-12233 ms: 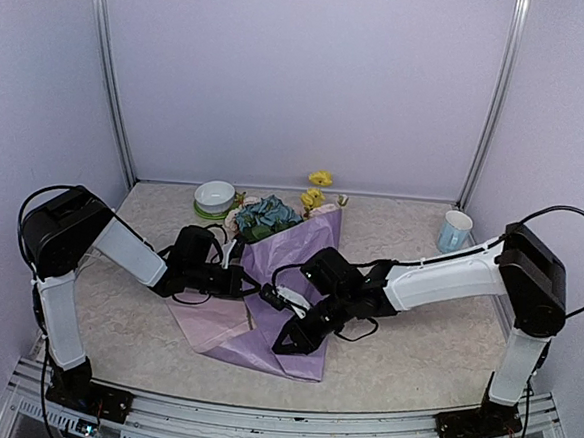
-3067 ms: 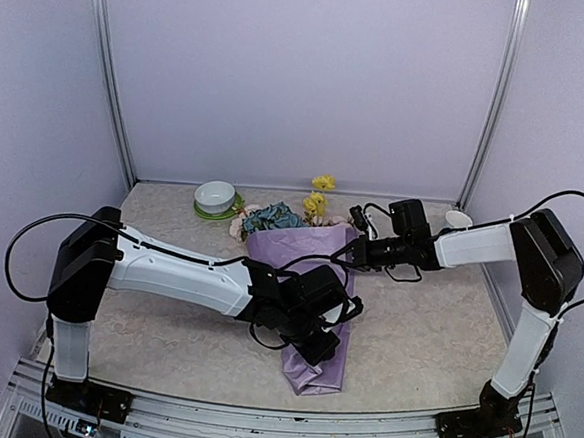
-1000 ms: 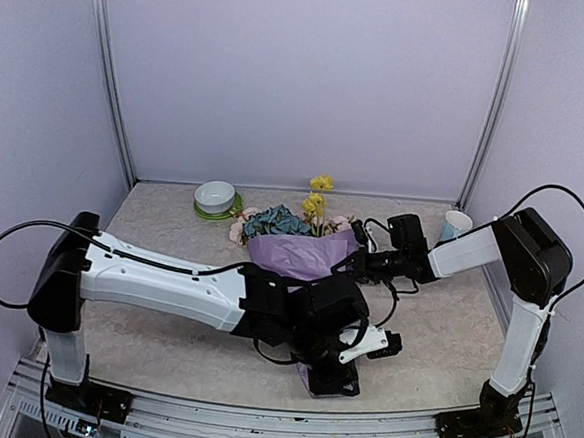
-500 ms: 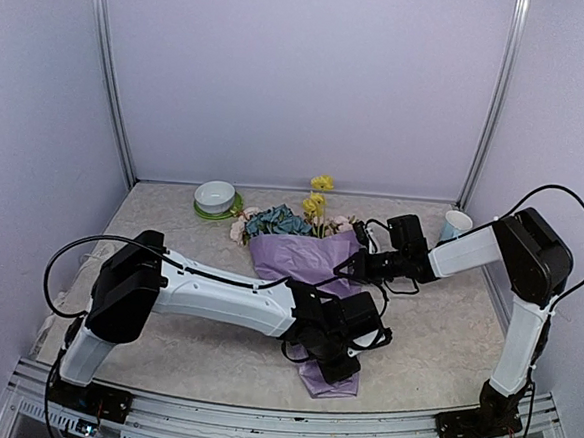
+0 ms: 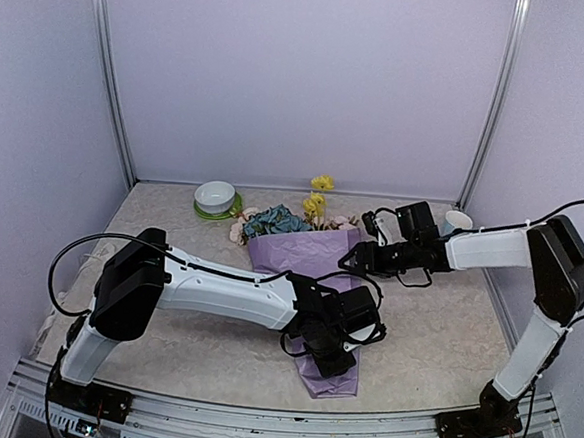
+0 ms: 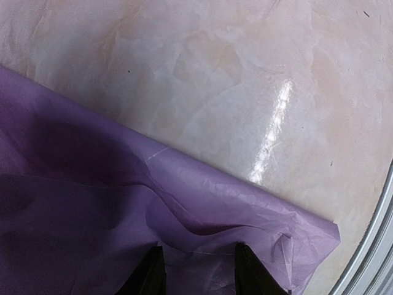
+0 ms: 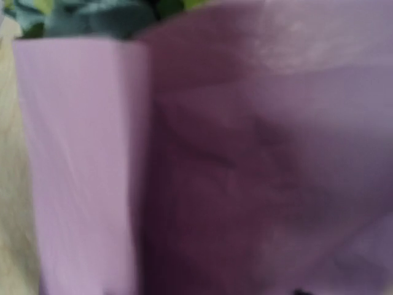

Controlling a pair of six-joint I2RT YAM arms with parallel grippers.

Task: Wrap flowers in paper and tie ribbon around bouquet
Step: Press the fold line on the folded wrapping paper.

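Over bouquet [image 5: 309, 265] tail, L hand [image 6: 199, 275] points down, fingers [image 6: 150, 276] apart.

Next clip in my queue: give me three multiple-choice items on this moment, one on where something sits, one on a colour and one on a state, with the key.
1. Where is the white bowl?
A. At the far left of the table, left of the flowers
B. At the near edge, between the arm bases
C. In the far right corner

2. What colour is the paper?
A. Green
B. Lilac
C. Red

3. How do the flowers lie?
A. Bare, next to a flat sheet
B. Bundled in a paper cone that lies on the table, heads toward the far wall
C. Standing upright

Key:
1 A: the overhead view shows the bowl by the back edge, left of the blooms.
2 B: all three views show lilac paper.
3 B: the cone lies flat, with blue and yellow heads at its far, wide end.
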